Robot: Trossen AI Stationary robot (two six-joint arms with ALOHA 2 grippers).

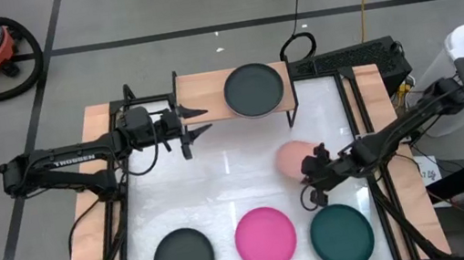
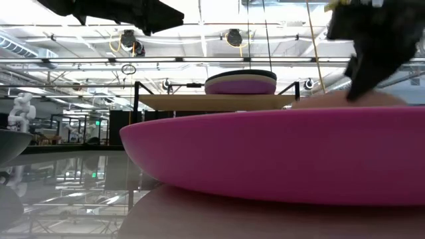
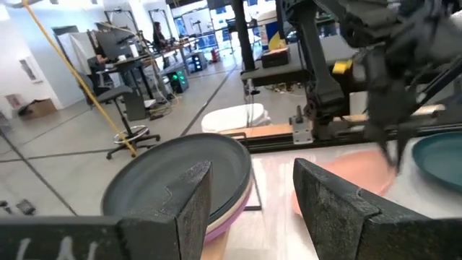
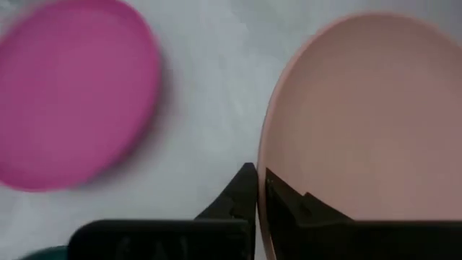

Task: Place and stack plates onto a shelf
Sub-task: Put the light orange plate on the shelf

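Shelf (image 1: 203, 88): stood at the table's far edge, bearing a stack (image 2: 240, 82) of plates, dark one on top, purple lowest.
Table plates: dark grey plate (image 1: 184, 257), hot pink plate (image 1: 265, 236) and teal plate (image 1: 342, 234) waited in the near row, so I judged roughly half remained.
Right gripper (image 4: 260, 189): pinched the salmon-pink plate (image 4: 361, 123) by its rim, mid-table.
Left gripper (image 1: 197, 121): fingers spread, empty, beside the shelf.

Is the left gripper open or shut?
Open. The left gripper hangs over the shelf with its fingers spread and nothing between them.
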